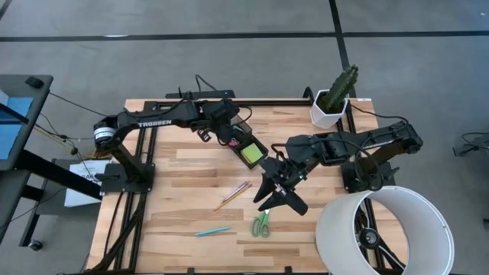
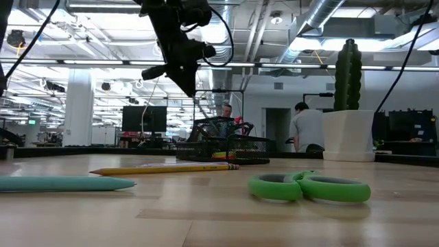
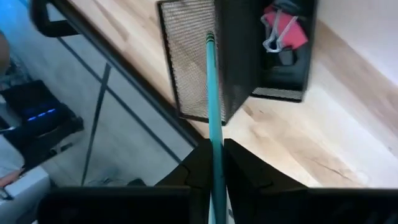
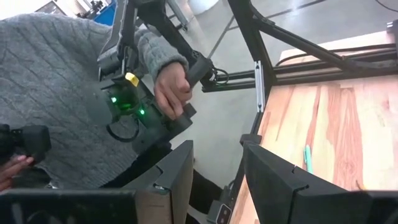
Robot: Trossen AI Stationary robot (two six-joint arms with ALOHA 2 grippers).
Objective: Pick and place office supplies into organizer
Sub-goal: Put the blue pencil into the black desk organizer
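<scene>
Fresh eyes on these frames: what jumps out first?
The left gripper, over the table's far side, is shut on a teal pen aimed at the mesh cup of the black organizer. The right gripper hangs open mid-table, near the green scissors. In the right wrist view, a person in a grey sweater grips a control handle beside the table.

Wooden table [image 1: 183, 164] bears organizer [image 1: 246, 147], scissors [image 1: 261, 224], pencils [image 1: 233, 195].
</scene>
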